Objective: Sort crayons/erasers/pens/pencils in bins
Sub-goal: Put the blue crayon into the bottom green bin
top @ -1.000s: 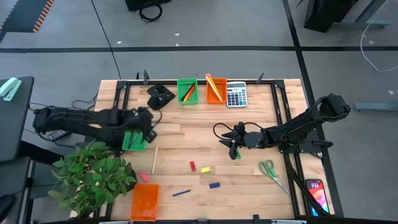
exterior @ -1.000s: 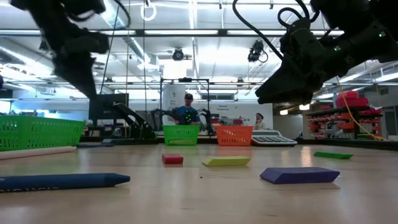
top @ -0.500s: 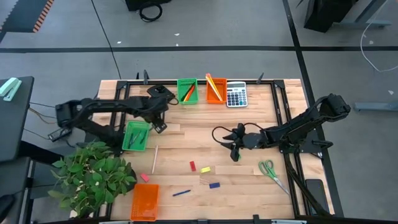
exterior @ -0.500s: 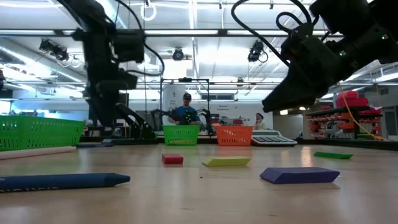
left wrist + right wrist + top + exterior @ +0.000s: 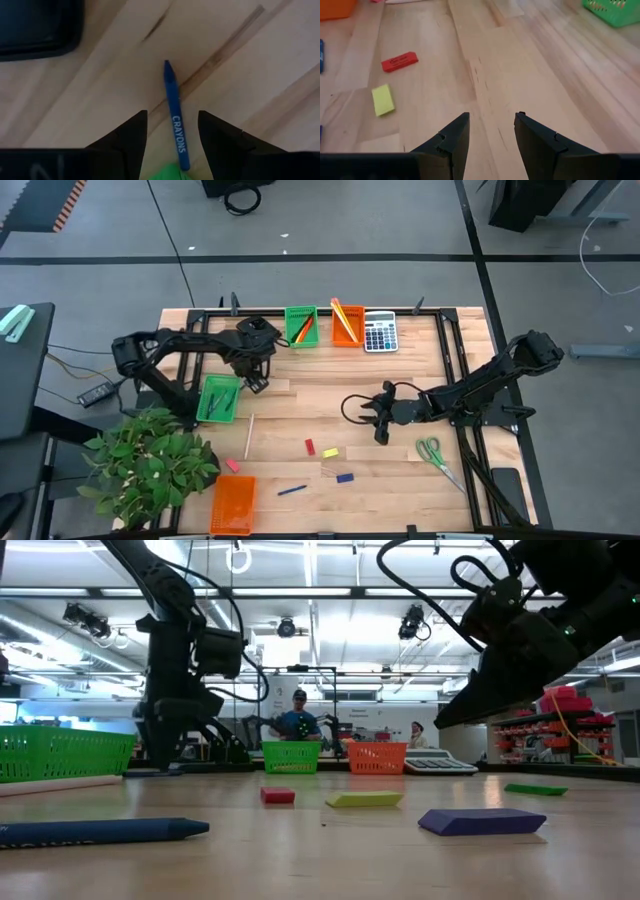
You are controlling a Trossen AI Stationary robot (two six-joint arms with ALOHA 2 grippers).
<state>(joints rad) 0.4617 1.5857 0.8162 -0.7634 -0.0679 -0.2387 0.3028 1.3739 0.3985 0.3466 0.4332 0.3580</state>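
Having swung our left end effector [image 5: 171, 131] away from the near green bin [image 5: 218, 398], we are hovering it, released, over a blue crayon [image 5: 175, 116] on the bench [image 5: 300, 410], while our right end effector [image 5: 491, 131] is waiting open mid-bench.

I see grey floor [image 5: 330, 220] with black tape lines around the wooden table [image 5: 330, 395]; beyond it, ceiling strip lights [image 5: 330, 592] and red shelving [image 5: 570, 725].
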